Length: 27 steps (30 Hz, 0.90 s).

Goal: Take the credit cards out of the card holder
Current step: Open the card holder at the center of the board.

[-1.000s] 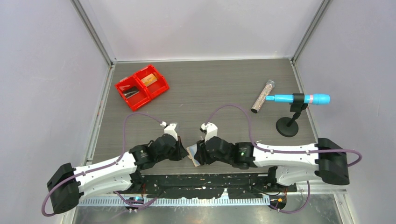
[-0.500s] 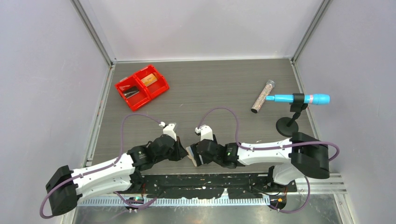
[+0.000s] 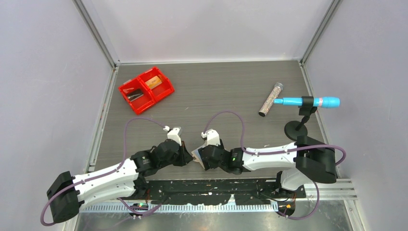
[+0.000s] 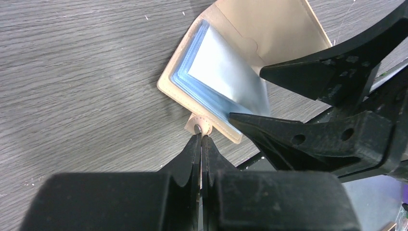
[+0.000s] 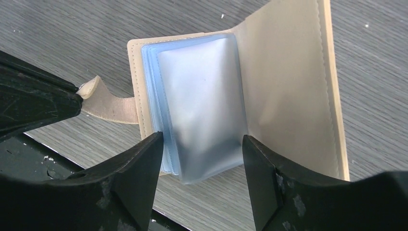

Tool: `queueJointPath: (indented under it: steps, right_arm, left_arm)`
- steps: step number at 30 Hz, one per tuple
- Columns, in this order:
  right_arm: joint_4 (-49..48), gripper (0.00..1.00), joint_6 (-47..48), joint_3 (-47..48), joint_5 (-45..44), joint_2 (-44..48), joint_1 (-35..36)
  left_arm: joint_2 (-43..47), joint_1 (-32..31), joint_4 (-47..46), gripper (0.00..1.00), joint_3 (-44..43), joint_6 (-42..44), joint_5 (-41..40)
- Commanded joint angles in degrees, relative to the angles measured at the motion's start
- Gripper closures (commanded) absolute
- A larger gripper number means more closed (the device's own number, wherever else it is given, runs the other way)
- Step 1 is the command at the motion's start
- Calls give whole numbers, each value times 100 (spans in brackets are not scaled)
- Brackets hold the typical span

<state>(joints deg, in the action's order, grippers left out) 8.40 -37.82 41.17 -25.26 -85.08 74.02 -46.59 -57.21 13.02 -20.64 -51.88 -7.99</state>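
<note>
From above, the card holder (image 5: 288, 96) was mostly hidden between the two wrists at the middle of the bench's (image 3: 216, 86) near edge. It lay open, and its frosted blue-grey sleeves (image 5: 202, 96) hid any credit cards. Well apart stood a red bin (image 3: 146, 89) near the far left corner, its contents unclear. A glitter tube (image 3: 271, 99) and a blue pen-like tool (image 3: 308, 101) on a black stand (image 3: 295, 130) were by the right edge. Both arms lay low, elbows out. The left gripper (image 4: 200, 137) was clenched on the snap tab (image 4: 197, 126). The right gripper's (image 5: 202, 138) jaws were spread either side of the sleeves.
</note>
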Motion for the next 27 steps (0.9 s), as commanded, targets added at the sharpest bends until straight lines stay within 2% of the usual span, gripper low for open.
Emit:
queueJointPath:
  steps: [1, 14, 27]
  right_arm:
    - [249, 33, -145, 58, -533, 391, -6]
    - [373, 31, -85, 3, -600, 599, -27]
    - [452, 36, -35, -156, -722, 979, -142]
  left_arm:
    - [59, 26, -16, 100, 3, 46, -199]
    - [84, 28, -56, 100, 52, 37, -177]
    - [40, 26, -85, 100, 69, 37, -160]
